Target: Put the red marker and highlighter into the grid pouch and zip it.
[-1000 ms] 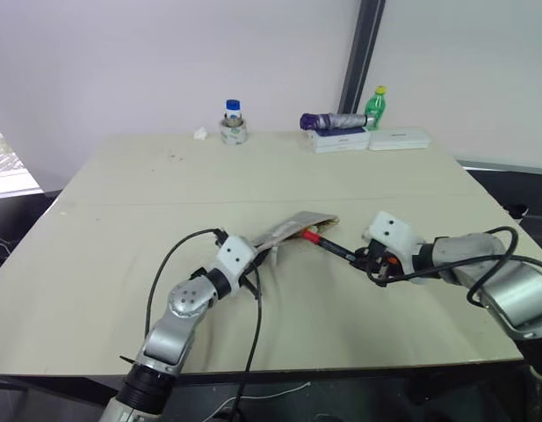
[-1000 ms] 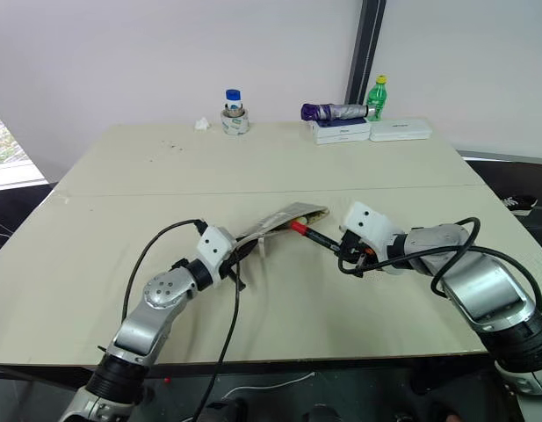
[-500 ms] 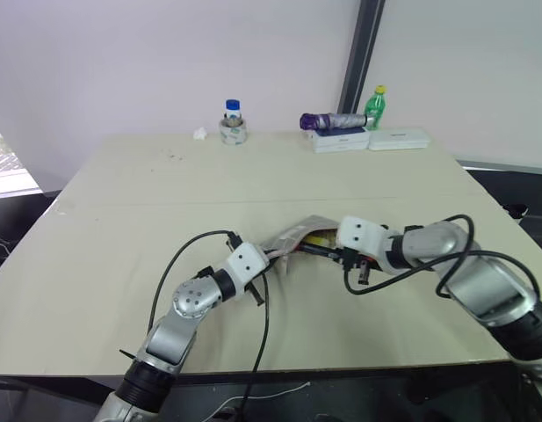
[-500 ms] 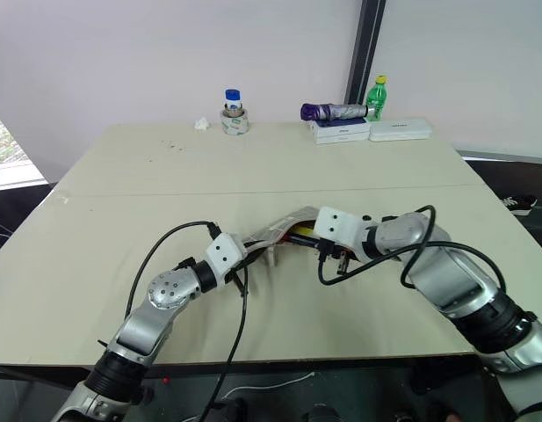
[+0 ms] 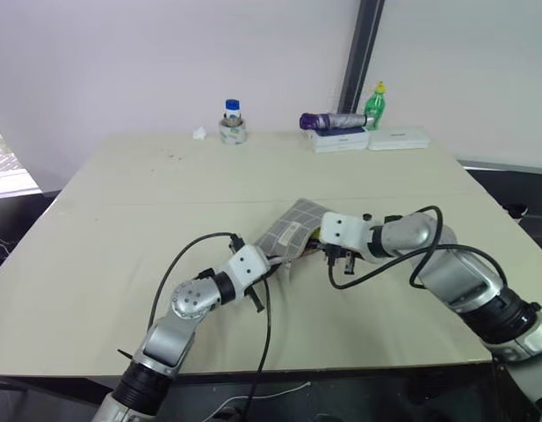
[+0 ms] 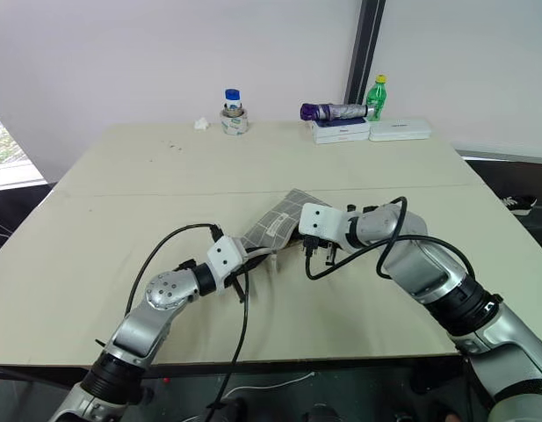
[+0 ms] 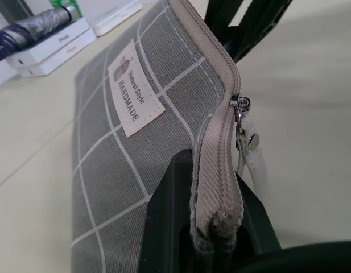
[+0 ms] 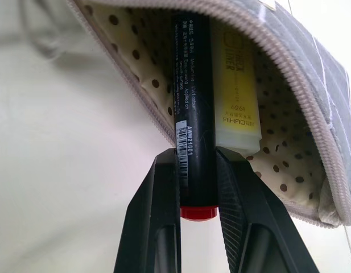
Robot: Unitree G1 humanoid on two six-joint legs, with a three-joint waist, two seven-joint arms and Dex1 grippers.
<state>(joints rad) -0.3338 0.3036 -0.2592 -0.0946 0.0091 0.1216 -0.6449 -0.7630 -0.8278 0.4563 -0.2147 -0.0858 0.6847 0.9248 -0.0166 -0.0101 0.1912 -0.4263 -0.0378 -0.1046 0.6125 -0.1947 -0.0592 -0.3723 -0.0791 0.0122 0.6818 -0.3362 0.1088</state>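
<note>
Insertion is the step in hand: the right gripper [image 8: 195, 187] pinches the red marker [image 8: 192, 108] by its tail, barrel already partly inside the open mouth of the grid pouch [image 5: 288, 233], lying right beside the highlighter [image 8: 236, 91] against the dotted lining. The pouch sits near the middle of the table [image 5: 121, 229], somewhat toward its front edge, with its closed end raised off the surface and clamped between the shut fingers of the left gripper [image 7: 212, 227]. To do this well, the left grip should probably hold the fabric taut and steady so the mouth stays gaping, while the marker is pushed along its own axis, deep enough that the red end clears the zipper teeth [image 7: 218, 85] before release. Letting go too early risks the tail poking out and jamming the zipper pull [image 7: 246, 139] later. Only then should the fingers part and back straight out.
</note>
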